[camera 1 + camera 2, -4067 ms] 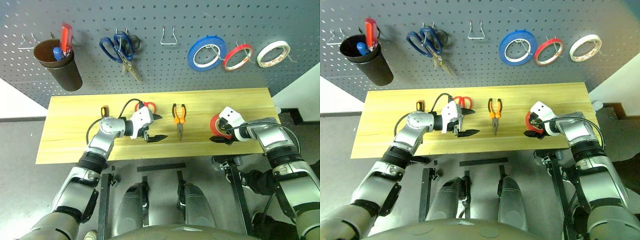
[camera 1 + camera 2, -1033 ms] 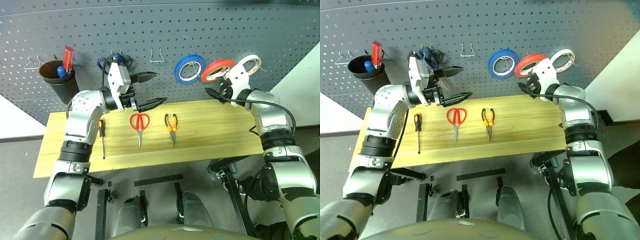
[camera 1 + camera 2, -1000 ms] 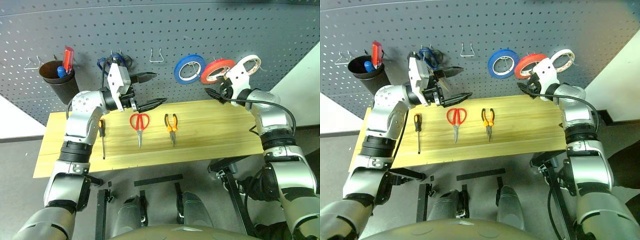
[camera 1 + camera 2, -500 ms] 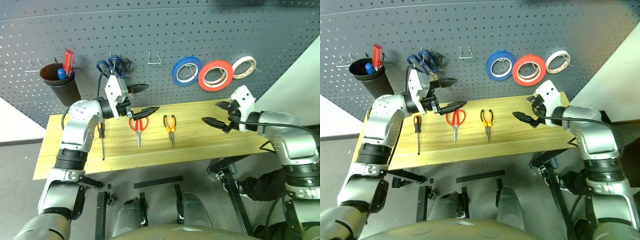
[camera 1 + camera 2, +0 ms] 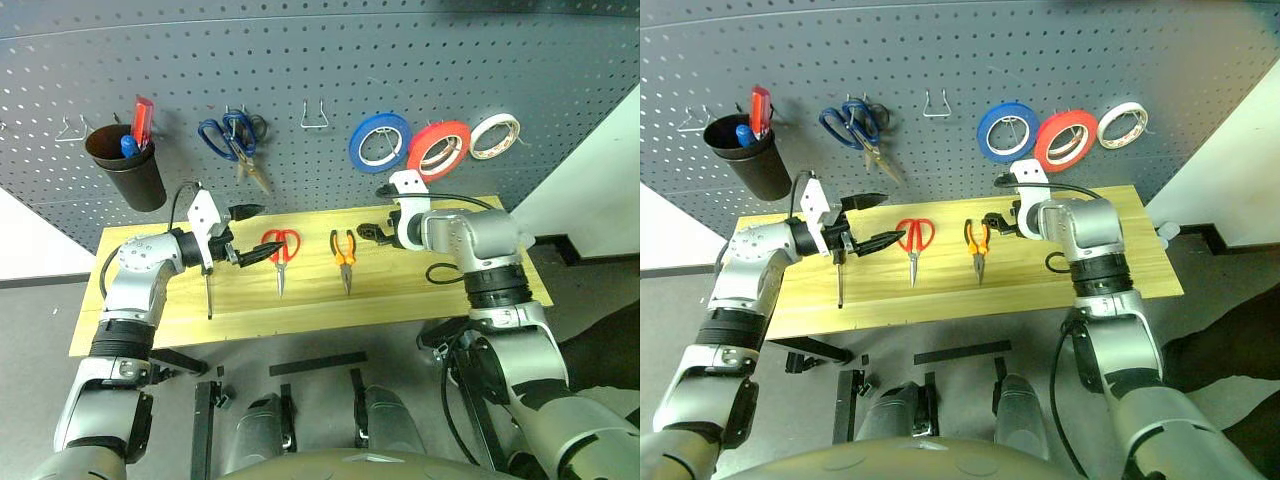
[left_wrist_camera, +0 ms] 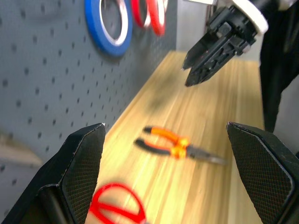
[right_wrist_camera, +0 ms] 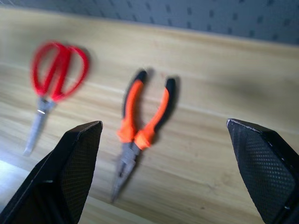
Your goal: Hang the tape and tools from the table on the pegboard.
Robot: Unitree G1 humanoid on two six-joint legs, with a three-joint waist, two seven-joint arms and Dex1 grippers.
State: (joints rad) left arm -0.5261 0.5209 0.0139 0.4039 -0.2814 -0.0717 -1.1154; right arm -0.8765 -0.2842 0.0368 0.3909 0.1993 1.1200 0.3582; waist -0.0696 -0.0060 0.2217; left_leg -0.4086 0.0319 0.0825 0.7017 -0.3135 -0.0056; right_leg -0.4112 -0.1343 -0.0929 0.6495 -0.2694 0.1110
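The red tape (image 5: 439,149) hangs on the pegboard (image 5: 300,60) between a blue roll (image 5: 380,142) and a white roll (image 5: 496,136). On the table (image 5: 450,290) lie the red-handled scissors (image 5: 280,250), the pliers (image 5: 344,255) and the small screwdriver (image 5: 208,285). My left gripper (image 5: 265,233) hovers open and empty just left of the scissors, above the screwdriver. Just right of the pliers, my right gripper (image 5: 375,213) is open and empty and tilts down toward them. The right wrist view has the pliers (image 7: 142,126) between its fingers (image 7: 70,168).
A dark cup (image 5: 127,165) holding a red-handled screwdriver hangs at the board's left, with blue-handled scissors (image 5: 235,140) beside it. An empty silver hook (image 5: 315,112) sits above the pliers, and another (image 5: 70,128) at the far left. The table's right half is bare wood.
The right gripper let go of the red tape, which now hangs on the board, then swung left toward the pliers. The left gripper rose higher above the table.
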